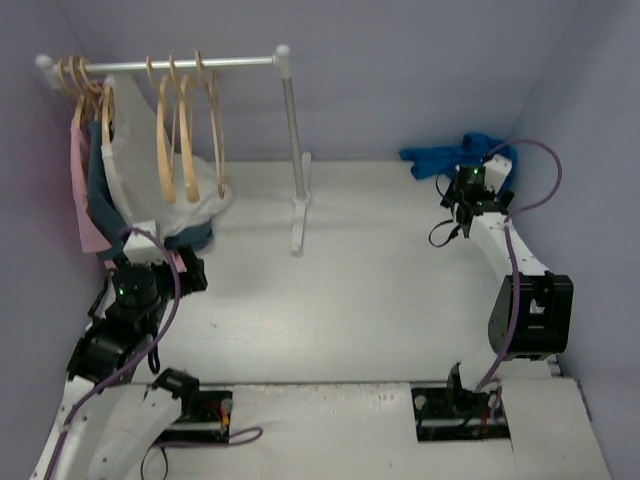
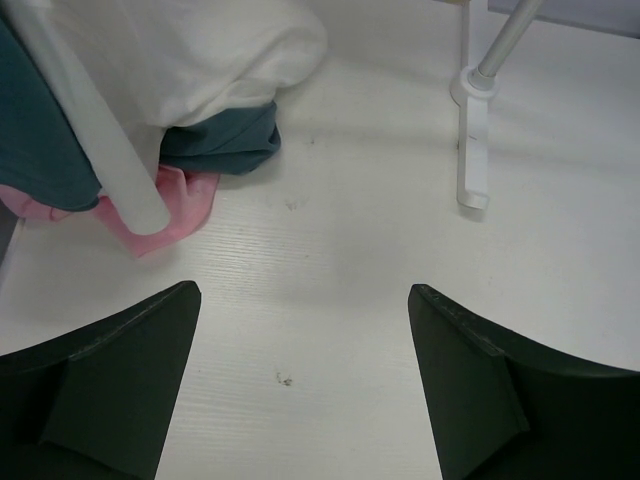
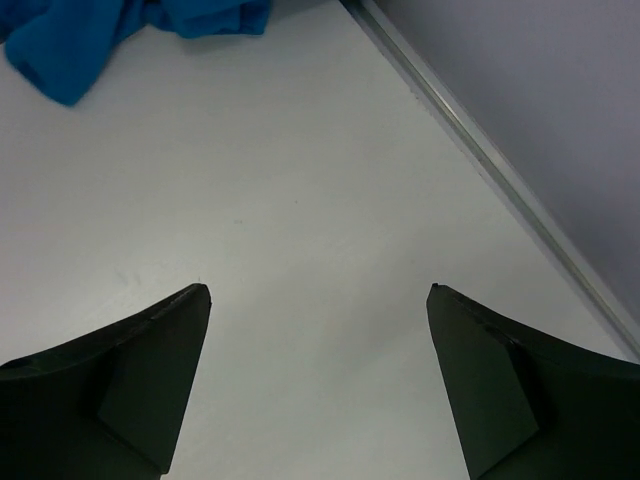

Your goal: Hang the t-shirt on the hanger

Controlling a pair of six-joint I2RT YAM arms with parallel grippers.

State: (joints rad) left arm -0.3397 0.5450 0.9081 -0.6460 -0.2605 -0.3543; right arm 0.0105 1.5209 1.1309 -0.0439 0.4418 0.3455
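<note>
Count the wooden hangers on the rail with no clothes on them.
3, side by side on the rail: left hanger, middle hanger, right hanger. Clothes further left may hide more.

Overhead camera sees the whole table (image 1: 350, 300); wrist cameras look down closely.

No text, label, brand or number can be read anywhere, neither on the blue t-shirt (image 1: 432, 158) at upper right nor on the wooden hangers (image 1: 166, 150) and rack (image 1: 240, 62) at upper left.
</note>
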